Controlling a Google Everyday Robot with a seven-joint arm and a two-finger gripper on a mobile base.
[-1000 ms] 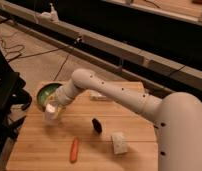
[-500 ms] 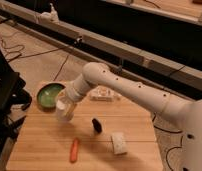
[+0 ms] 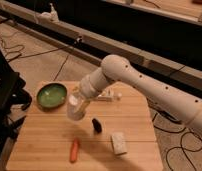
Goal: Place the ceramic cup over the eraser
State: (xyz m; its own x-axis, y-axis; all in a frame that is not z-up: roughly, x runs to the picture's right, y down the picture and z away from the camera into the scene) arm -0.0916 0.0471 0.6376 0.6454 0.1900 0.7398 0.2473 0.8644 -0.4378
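Now the gripper (image 3: pixel 78 106), hovering above the wooden table (image 3: pixel 54 145), is clamped on the ceramic cup (image 3: pixel 76 109). The eraser (image 3: pixel 96 125) stands on the boards toward four o'clock from the cup, near but apart, its long axis roughly upright.

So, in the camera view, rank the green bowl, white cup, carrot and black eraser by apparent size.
1. green bowl
2. ceramic cup, at the gripper above the table, nearer the camera, so this rank is unsure
3. carrot
4. eraser
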